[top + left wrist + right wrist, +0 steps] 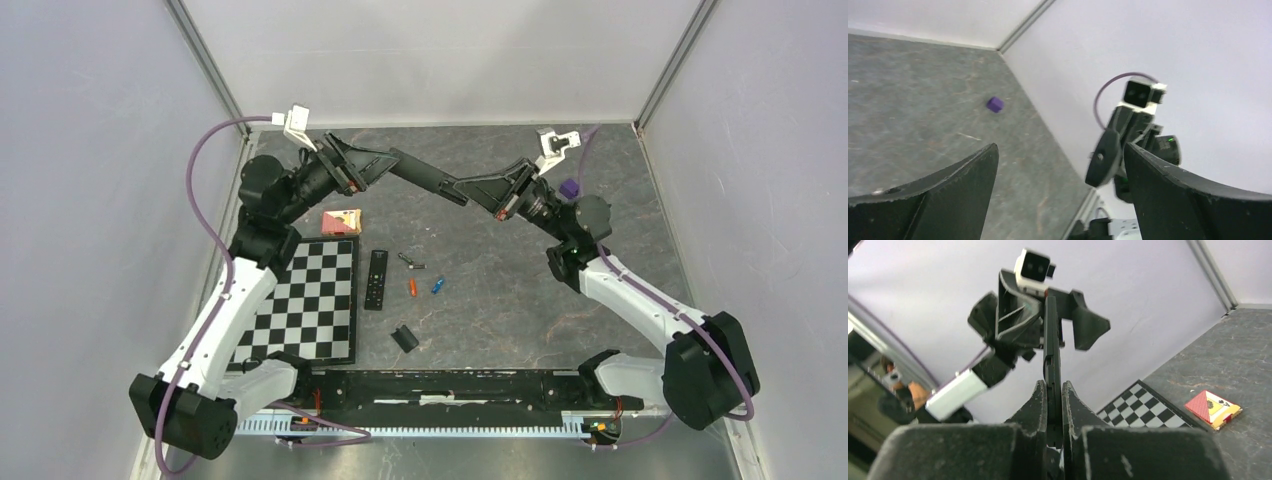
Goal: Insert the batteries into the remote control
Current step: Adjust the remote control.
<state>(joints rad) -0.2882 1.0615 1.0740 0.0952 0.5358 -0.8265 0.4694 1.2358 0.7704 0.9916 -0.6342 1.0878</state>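
Up over the far worktop [500, 300] the two arms meet. The right jaws are clamped on the remote control [428, 180] and the left jaws stand wide around its other end, so arms and bar bridge the far middle. Below, the centre is crowded: a second remote [376, 279], a small metal piece [410, 262], the orange battery [411, 288] and the blue battery [438, 285] lie near each other, with the black cover [404, 338] nearer. The chessboard [310, 300] and card box [341, 221] fill the left. There's an open lane on bare worktop from the blue battery right to the right arm [630, 295]. A purple cube [994, 104] sits near the far right wall.
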